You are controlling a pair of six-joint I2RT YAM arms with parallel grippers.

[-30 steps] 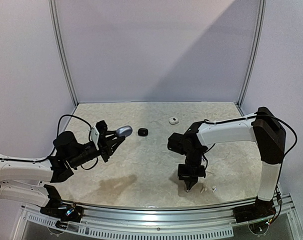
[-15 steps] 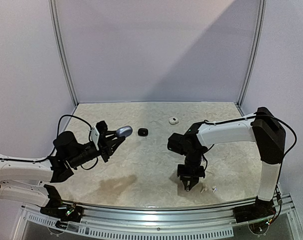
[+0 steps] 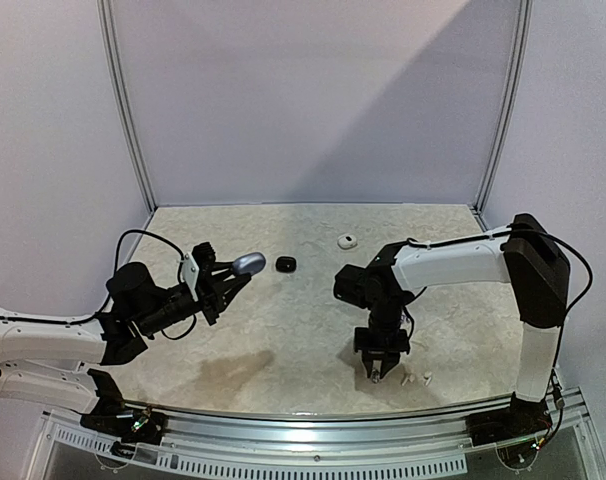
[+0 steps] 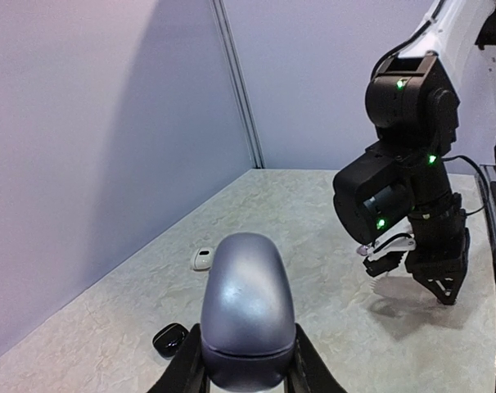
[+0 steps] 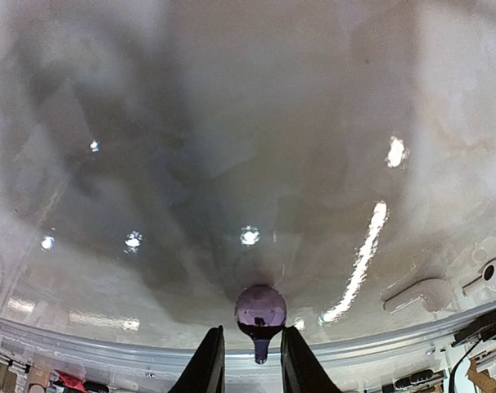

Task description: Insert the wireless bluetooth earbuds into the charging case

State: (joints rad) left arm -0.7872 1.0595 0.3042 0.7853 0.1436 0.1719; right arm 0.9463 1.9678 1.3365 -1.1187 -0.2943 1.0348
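Purplish earbud [image 5: 260, 311] near the front edge of the bench [image 3: 283, 330], between the parted fingertips of the right end effector [image 5: 252, 334]. Left end effector [image 4: 248, 360] grips the grey charging case [image 4: 246, 307] aloft. Step, as judged: pickup. Next: close squarely on the bud.

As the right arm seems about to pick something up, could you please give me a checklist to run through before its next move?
1. Purple earbud sits between the right gripper's fingertips: ok.
2. Right gripper closed on it: not ok, the jaws stand apart with gaps beside the stem.
3. White earbuds clear of those fingers: ok, they lie off to one side.
4. Left gripper holds the grey case: ok, clamped and up in the air.
5. Case lid open to take an earbud: not ok, it looks closed.
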